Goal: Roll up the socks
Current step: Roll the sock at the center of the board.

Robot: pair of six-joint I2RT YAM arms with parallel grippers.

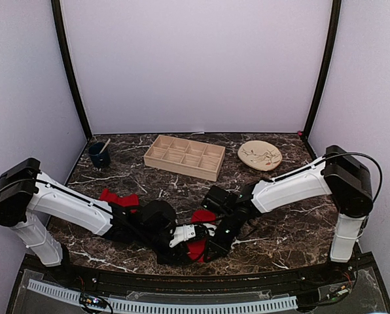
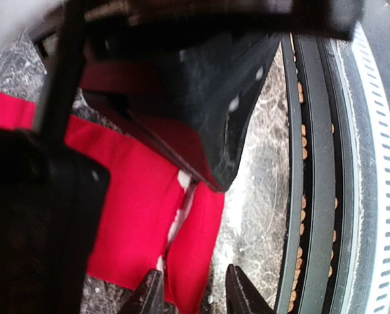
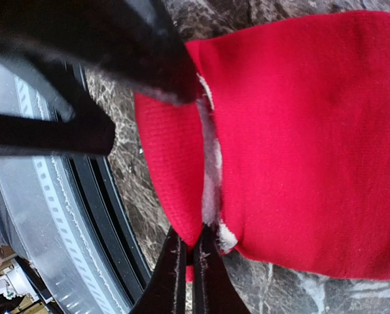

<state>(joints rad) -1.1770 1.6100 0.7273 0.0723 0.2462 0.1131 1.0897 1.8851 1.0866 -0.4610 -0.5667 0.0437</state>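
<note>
Red sock (image 1: 196, 249) lies flat by the table's (image 1: 283, 229) near edge, long axis running inward. Right gripper (image 3: 194, 241) is pinched onto its near hem. Left gripper (image 2: 194, 282) is agape beside that hem. I judge right nearer.

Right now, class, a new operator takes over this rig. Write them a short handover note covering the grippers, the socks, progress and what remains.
Right gripper: shut, pinching an edge of the red sock at front centre.
Left gripper: open, its fingers straddling the same sock's edge without gripping it.
Second red sock: lies further left, not held.
Done: one edge of the sock is grasped.
Left: no roll is visible yet. Roll this sock, then the other.
</note>
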